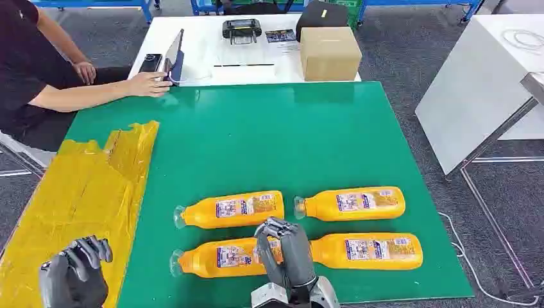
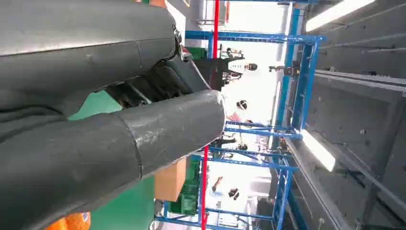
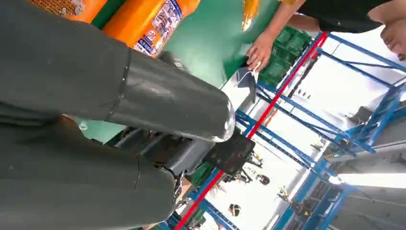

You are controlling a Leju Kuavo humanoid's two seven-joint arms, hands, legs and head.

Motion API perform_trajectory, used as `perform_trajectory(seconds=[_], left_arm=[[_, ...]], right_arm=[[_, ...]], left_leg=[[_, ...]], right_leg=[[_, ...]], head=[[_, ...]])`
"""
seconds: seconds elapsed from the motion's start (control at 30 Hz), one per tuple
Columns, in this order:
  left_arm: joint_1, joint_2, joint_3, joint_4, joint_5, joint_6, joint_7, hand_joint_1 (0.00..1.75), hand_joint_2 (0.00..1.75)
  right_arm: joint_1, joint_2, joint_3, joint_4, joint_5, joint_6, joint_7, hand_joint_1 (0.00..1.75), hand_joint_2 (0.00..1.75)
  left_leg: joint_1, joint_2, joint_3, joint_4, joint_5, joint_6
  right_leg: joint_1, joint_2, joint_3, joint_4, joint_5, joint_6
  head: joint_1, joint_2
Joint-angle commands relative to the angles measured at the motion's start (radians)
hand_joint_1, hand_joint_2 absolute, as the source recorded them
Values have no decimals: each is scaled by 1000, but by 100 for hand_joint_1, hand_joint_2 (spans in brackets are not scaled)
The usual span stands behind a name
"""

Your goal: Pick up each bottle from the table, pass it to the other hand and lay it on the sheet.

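Four bottles lie on their sides in two rows near the table's [image 1: 269, 128] front edge, caps toward the sheet [image 1: 83, 192], which covers the left edge. Right hand [image 1: 285, 253] sits over the front-left bottle [image 1: 218, 256], fingers curled above it, holding nothing. Left hand [image 1: 74, 269] hovers over the sheet's front corner, fingers curled, holding nothing; green mat bare behind the bottles.

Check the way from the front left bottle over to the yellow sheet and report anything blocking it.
Nothing visible blocks it. The front left bottle lies on bare green mat beside the yellow sheet, with the right robot hand above its base end. The left robot hand hovers over the sheet's near corner; the rest is free.
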Motion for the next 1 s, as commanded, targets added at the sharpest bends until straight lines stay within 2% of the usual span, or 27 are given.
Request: perform_trajectory(seconds=[0.03, 0.07, 0.1, 0.13, 0.17, 0.2, 0.23, 0.3, 0.33, 0.4, 0.5, 0.57, 0.63, 0.67, 0.8, 0.83, 0.93, 1.0], left_arm=[[-215, 356, -379, 42, -218, 659, 4, 175, 0], [-215, 356, -379, 42, -218, 659, 4, 175, 0], [-215, 356, -379, 42, -218, 659, 4, 175, 0], [-215, 356, -379, 42, -218, 659, 4, 106, 0], [-215, 356, -379, 42, -218, 659, 4, 0, 0], [-209, 337, -355, 43, -191, 586, 4, 0, 0], [-209, 337, -355, 43, -191, 586, 4, 0, 0], [-209, 337, -355, 43, -191, 586, 4, 0, 0], [-209, 337, -355, 43, -191, 586, 4, 0, 0], [-209, 337, -355, 43, -191, 586, 4, 0, 0], [-181, 291, -303, 36, -152, 447, 4, 0, 0], [-181, 268, -280, 14, -146, 339, 4, 0, 0], [-185, 275, -315, -10, -174, 392, 4, 0, 0], [-178, 287, -342, -7, -232, 505, 4, 0, 0], [-163, 288, -350, 69, -260, 551, 4, 0, 0], [-168, 279, -338, 109, -277, 552, 4, 0, 0], [-176, 223, -280, 182, -325, 515, 4, 0, 0], [-194, 217, -266, 196, -263, 466, 4, 0, 0]], right_arm=[[108, -44, -362, -369, -514, 346, -217, 175, 0], [108, -44, -362, -369, -514, 346, -217, 31, 0], [108, -44, -362, -369, -514, 346, -217, 0, 0], [108, -44, -362, -369, -514, 346, -217, 0, 0], [108, -44, -362, -369, -514, 346, -217, 0, 0], [108, -23, -377, -359, -500, 383, -215, 0, 0], [108, -23, -377, -359, -500, 383, -215, 0, 0], [108, -23, -377, -359, -500, 383, -215, 0, 0], [108, -23, -377, -359, -500, 383, -215, 0, 0], [108, -23, -377, -359, -500, 383, -215, 0, 0], [113, 1, -352, -327, -434, 304, -229, 0, 0], [112, -15, -351, -333, -461, 310, -229, 0, 0], [110, -12, -366, -330, -454, 308, -229, 0, 0], [110, -9, -368, -319, -416, 283, -215, 0, 0], [125, -41, -343, -304, -354, 253, -172, 0, 0], [127, -52, -331, -297, -324, 249, -151, 0, 175], [126, -93, -263, -264, -183, 260, -65, 0, 175], [107, -113, -216, -237, -146, 264, -32, 0, 175]], left_leg=[[1, -1, 1, 0, -1, -1], [3, 0, 2, 1, -3, -1], [2, 0, 2, 0, -2, -1], [1, -23, -6, 1, 4, 0], [0, -22, 1, 1, 2, 0], [0, -21, -5, 3, 4, 0], [-1, -14, -3, 2, 2, 0], [2, -12, -6, 1, 2, 0], [-1, -6, -1, -1, 1, 1], [1, -3, 0, 1, 1, 1], [-1, -3, 1, 0, 1, 1], [0, -1, 1, 0, 1, 0], [-1, -1, -1, 1, 1, 1], [-1, -2, -1, 1, 2, 1], [0, -1, 1, -1, 1, 1], [-1, -1, 2, -1, 1, 1], [0, -2, 3, -2, 1, 1], [0, -1, 3, -2, 1, 1]], right_leg=[[1, 0, 2, -1, -1, -1], [3, 1, 3, -1, -2, -2], [2, 0, 3, -1, -2, -2], [1, -23, 3, -1, -3, -1], [0, -22, -3, -1, -4, 0], [-2, -21, -10, 1, -3, 0], [-2, -13, -12, 0, -1, 0], [1, -12, -10, -1, 0, -1], [-1, -7, 1, -1, 0, 0], [0, -3, 2, -1, 2, -2], [-2, -4, 1, -1, 2, -2], [-1, -2, 1, -1, 2, -2], [-1, -2, -1, 0, 2, -2], [-2, -3, -1, 0, 2, -2], [-1, -2, 2, -3, 3, -2], [-2, -2, 1, -2, 3, -2], [-1, -3, 3, -4, 3, -2], [-1, -2, 4, -5, 3, -2]], head=[[0, 0], [0, 0], [0, 0], [0, 0], [0, 0], [0, 0], [-1, 0], [0, 0], [-3, 0], [-1, 0], [-2, 0], [-2, 0], [-2, 0], [-2, 0], [-2, 0], [-2, 0], [-2, 0], [-2, 0]])
